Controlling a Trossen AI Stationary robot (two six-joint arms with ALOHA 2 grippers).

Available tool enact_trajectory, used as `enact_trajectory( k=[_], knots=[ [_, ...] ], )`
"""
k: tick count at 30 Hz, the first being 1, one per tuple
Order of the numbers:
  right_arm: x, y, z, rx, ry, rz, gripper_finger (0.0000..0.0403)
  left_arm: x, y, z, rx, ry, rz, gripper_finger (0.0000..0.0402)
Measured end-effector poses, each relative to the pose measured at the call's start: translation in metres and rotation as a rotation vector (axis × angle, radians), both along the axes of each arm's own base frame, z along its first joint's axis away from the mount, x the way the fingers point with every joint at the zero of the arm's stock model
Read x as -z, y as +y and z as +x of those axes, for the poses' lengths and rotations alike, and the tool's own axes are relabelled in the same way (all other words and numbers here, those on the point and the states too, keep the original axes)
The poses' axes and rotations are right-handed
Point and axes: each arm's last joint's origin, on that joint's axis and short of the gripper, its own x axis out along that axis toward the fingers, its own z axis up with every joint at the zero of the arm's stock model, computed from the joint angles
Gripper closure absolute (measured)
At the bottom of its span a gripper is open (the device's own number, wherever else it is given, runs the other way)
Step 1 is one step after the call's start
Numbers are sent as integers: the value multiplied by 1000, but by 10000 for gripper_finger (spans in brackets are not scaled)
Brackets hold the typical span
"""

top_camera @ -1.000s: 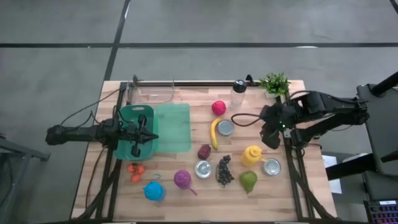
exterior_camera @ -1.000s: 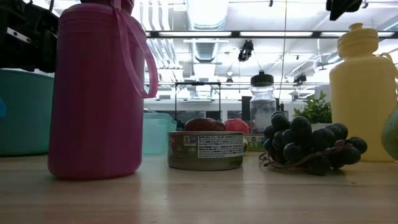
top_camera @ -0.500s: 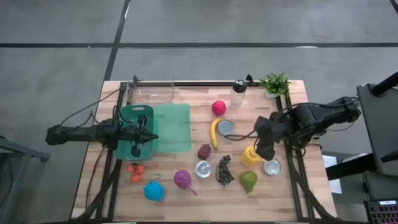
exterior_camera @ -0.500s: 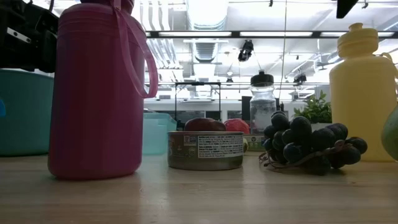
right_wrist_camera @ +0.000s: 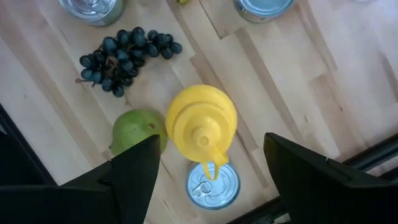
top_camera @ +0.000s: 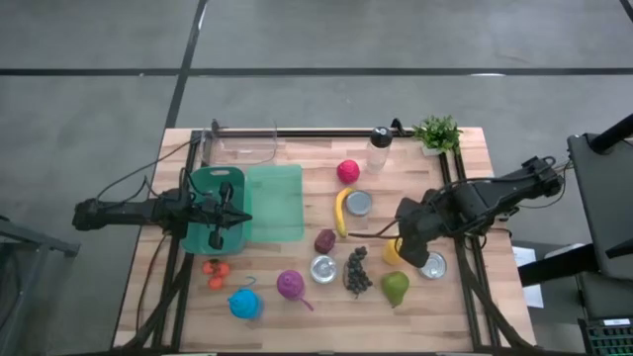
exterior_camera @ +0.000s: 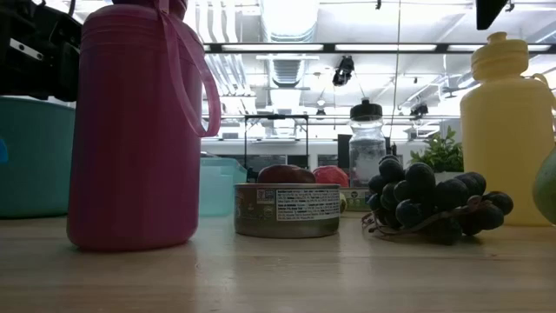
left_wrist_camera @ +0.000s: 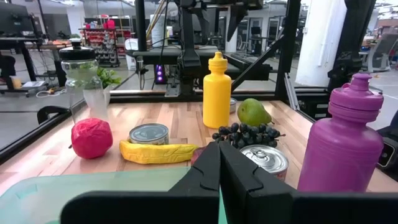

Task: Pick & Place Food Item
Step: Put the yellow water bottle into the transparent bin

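Observation:
My right gripper hangs open above the yellow squeeze bottle, pointing down, its fingers apart on either side of the cap without touching it. Around the bottle on the wood lie a green pear, a bunch of dark grapes and a tin can. A banana, a pink ball-shaped fruit and a dark purple fig lie nearer the table's middle. My left gripper is shut and level over the teal basket at the left.
One more can, a purple bottle, a blue item and small tomatoes stand along the near half, and another can stands beside the banana. A green board lies beside the basket. A clear bottle, plant and clear tub line the far edge.
My right gripper has swung from near the table's right edge toward the near edge and a little left, ending over the yellow bottle. Nothing on the table has moved.

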Motion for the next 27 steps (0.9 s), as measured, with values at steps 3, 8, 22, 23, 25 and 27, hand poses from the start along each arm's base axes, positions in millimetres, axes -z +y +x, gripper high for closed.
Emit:
enact_trajectory(
  k=[3,8,22,23,25,27],
  knots=[
    [7,1,3,10,22,-8,119,0,0,0,0,0,0,401],
    [21,1,2,32,42,-12,119,0,0,0,0,0,0,401],
    [41,-7,-13,49,-40,38,119,0,0,0,0,0,0,401],
    [43,-7,-14,49,-48,42,119,0,0,0,0,0,0,401],
    [45,-8,-16,49,-56,47,119,0,0,0,0,0,0,401],
    [47,-8,-17,50,-59,48,119,0,0,0,0,0,0,401]
  ],
)
